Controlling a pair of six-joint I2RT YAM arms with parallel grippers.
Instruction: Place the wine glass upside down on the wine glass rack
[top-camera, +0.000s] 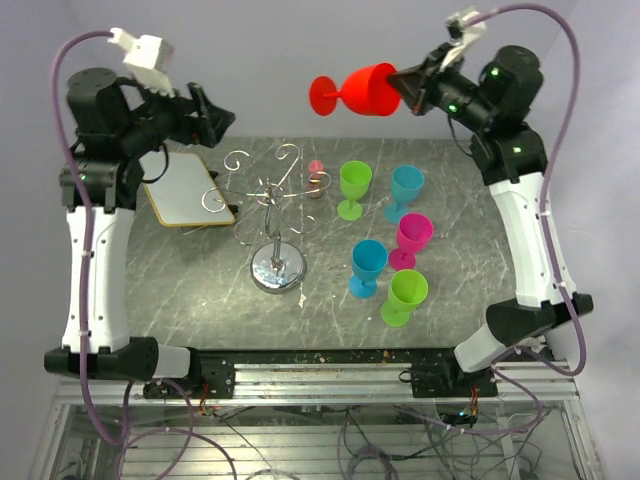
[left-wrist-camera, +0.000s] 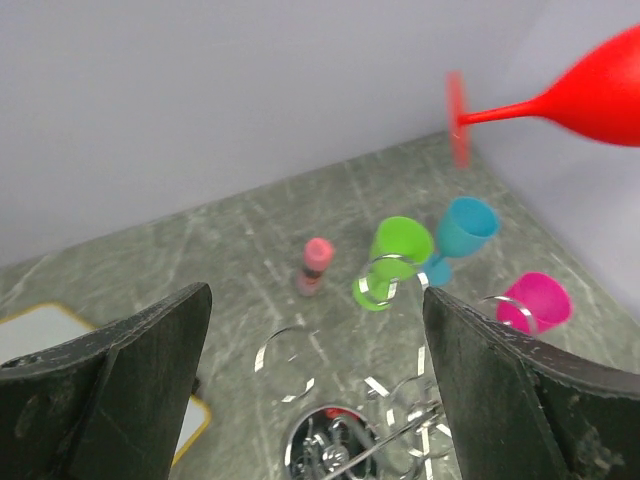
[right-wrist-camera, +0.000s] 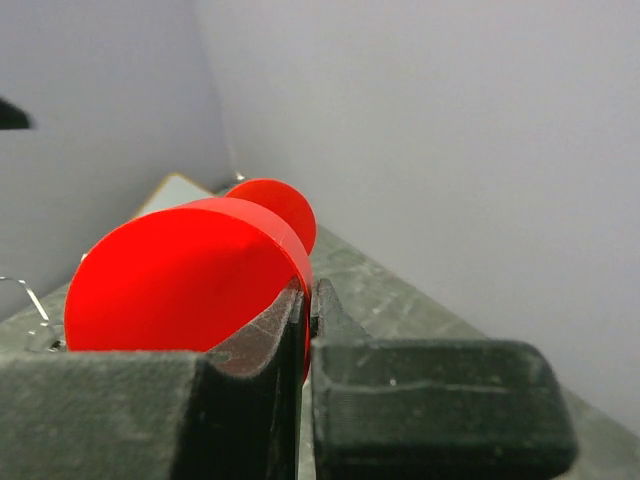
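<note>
Aloft beyond the wine glass rack (top-camera: 272, 215), the right gripper (top-camera: 403, 85) pinched the red wine glass (top-camera: 368, 90) by its rim, seemingly to invert it, while the left gripper (top-camera: 215, 117) gaped empty nearby.

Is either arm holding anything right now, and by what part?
The right gripper pinches the red wine glass by the rim of its bowl. The left gripper is open and empty.

We find bare table (top-camera: 190, 290) in front of the rack (top-camera: 277, 266); five glasses (top-camera: 412, 238) crowd its right, a small bottle (top-camera: 316, 178) stands just behind, a white board (top-camera: 185, 188) lies left.
</note>
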